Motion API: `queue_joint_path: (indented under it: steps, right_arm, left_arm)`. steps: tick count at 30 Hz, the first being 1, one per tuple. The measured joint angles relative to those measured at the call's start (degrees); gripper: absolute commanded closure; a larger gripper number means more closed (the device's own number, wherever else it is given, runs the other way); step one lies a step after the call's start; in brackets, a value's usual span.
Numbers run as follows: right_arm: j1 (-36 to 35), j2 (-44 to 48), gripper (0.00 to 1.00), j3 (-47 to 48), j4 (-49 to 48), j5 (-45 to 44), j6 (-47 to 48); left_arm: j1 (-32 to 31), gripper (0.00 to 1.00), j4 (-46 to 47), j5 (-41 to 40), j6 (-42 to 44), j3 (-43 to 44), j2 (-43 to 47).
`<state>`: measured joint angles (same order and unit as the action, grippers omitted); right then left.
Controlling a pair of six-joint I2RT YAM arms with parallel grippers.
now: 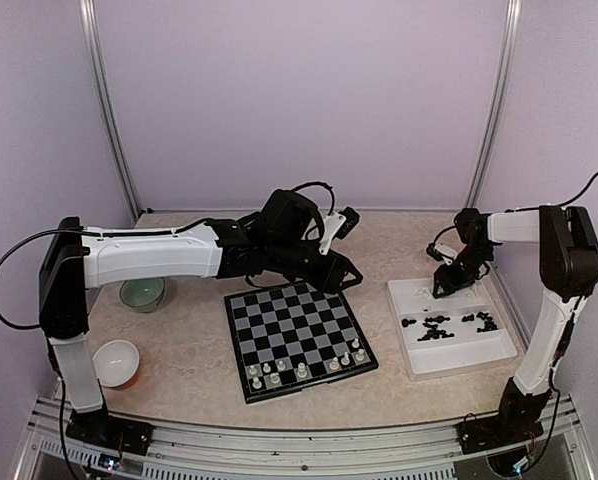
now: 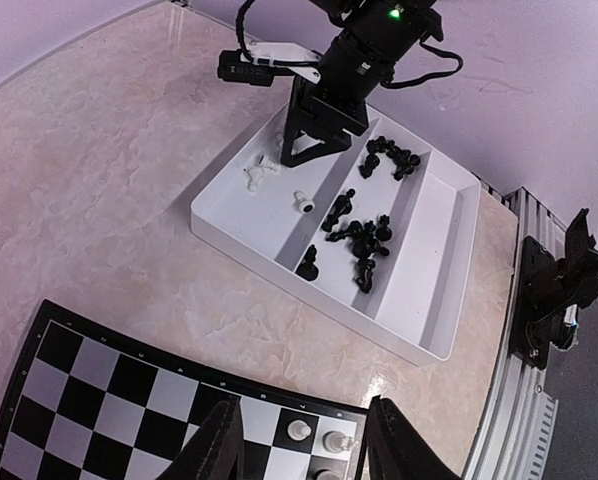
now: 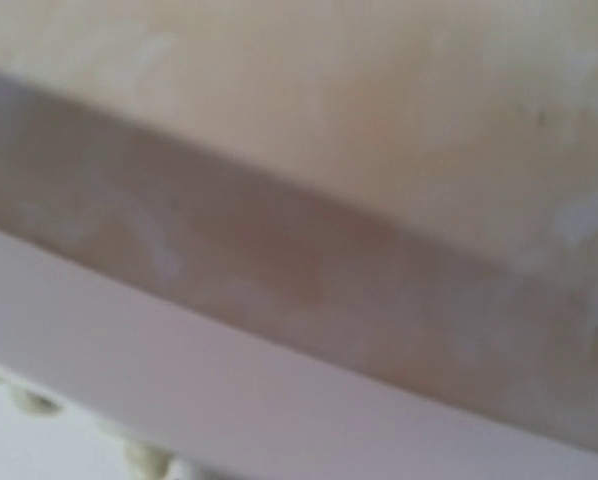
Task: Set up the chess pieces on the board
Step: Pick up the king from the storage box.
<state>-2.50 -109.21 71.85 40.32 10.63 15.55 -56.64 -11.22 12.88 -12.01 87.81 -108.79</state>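
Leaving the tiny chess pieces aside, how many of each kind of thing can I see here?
arms: 2, the left arm and the right arm
bowls: 2, the green bowl and the white bowl
board: 1
tray: 1
Total: 6

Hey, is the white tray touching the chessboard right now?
Apart. The left wrist view shows a strip of bare table running between the white tray and the board.
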Motion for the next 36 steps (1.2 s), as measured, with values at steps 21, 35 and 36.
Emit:
queue_joint_path:
  steps: [21,35,36]
  right_arm:
    - [4.52,2.60,0.62,-2.34,-0.72,-2.49,-0.04]
    - [4.70,2.05,0.70,-2.36,-1.20,-1.42,-0.50]
    - [4.87,2.03,0.73,-2.43,-1.27,-1.42,-0.50]
  left_arm:
    - [0.00,0.57,-0.87,0.66,0.02,0.81,-1.01]
    - [0.00,0.57,-0.87,0.66,-0.22,0.17,-0.98]
    - [0.00,0.57,-0.85,0.63,-0.26,0.11,-1.01]
